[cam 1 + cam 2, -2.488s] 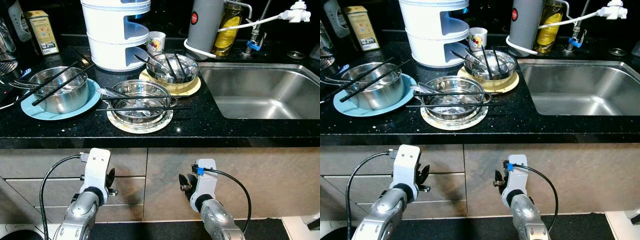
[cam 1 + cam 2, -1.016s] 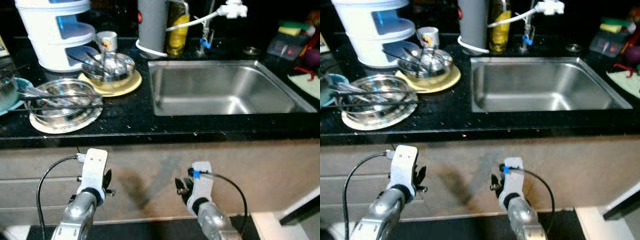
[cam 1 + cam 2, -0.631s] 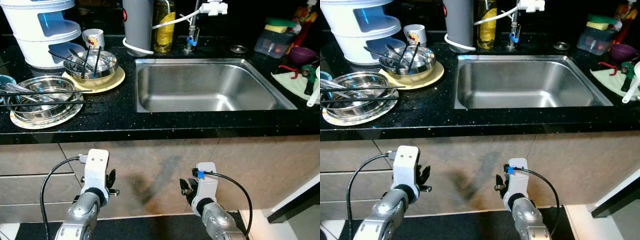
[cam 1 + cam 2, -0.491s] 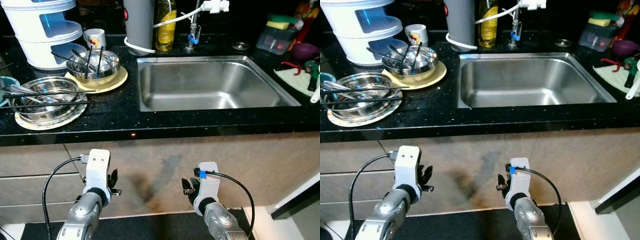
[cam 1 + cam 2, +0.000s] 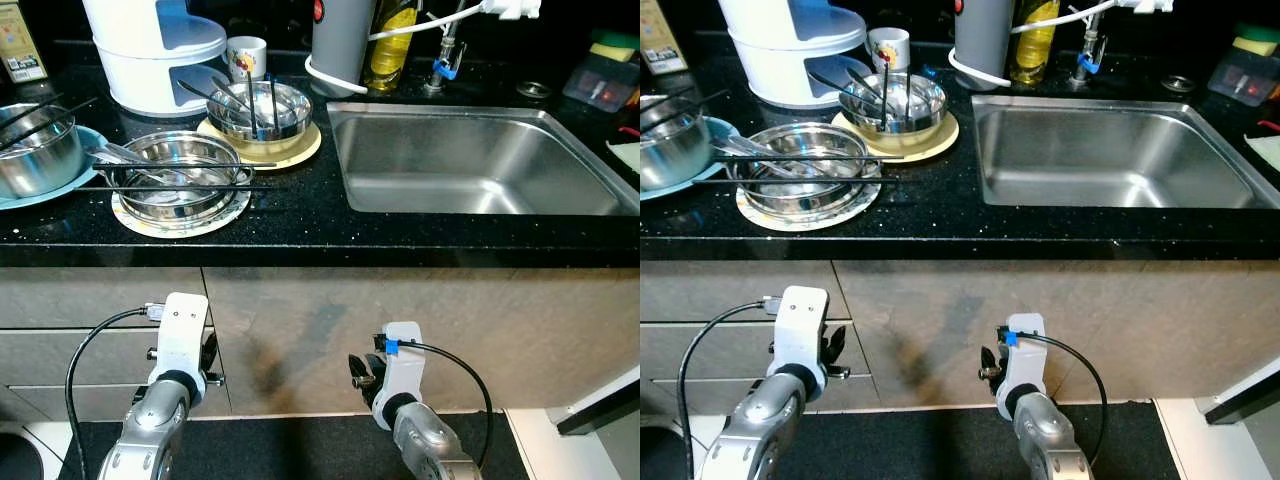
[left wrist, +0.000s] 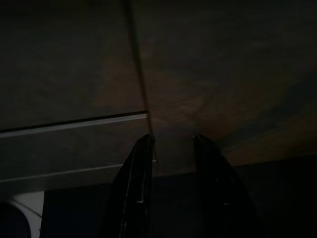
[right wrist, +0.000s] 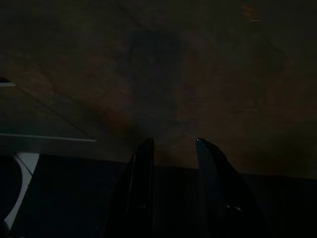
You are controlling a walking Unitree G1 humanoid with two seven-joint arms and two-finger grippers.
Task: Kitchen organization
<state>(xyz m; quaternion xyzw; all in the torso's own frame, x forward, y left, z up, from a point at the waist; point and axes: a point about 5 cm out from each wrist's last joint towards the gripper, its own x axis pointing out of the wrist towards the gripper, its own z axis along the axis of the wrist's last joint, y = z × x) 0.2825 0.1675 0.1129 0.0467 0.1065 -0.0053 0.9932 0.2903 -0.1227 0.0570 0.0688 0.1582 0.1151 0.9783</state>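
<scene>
A: Start at the hands. What are they doing?

B: Nothing so far. The left gripper (image 6: 171, 186) hangs low in front of the cabinet drawers (image 5: 90, 340), its 2 black fingers set apart with only dim cabinet face between them. The right gripper (image 7: 171, 188) hangs the same way before the cabinet panel (image 5: 1060, 320), fingers spread and holding nothing. Both are well below the black counter (image 5: 300, 215).

A: And the things to be tidied?

B: All up on the counter, above and ahead of the grippers, to the left of the sink (image 5: 480, 165). Nearest the edge is a steel bowl (image 5: 178, 185) on a pale plate (image 5: 180, 222), with chopsticks (image 5: 170, 187) laid across its rim. Behind it and nearer the sink sits a second steel bowl (image 5: 265, 108) on a yellow plate (image 5: 285, 150), utensils standing in it. Far left, a steel pot (image 5: 35, 150) rests on a blue plate (image 5: 40, 192).

A: Which arm should go first?

B: My guess is the left. The near bowl lies almost straight above the left gripper, while the right gripper sits below the left part of the sink. The sink, the likely place for the dishes, lies to the right.

A: Anything about how the chopsticks lie?

B: Their long axis runs side to side, roughly parallel to the counter edge, so fingers closing front to back would suit them. They look loose on the rim and could roll off if the bowl is nudged.
</scene>
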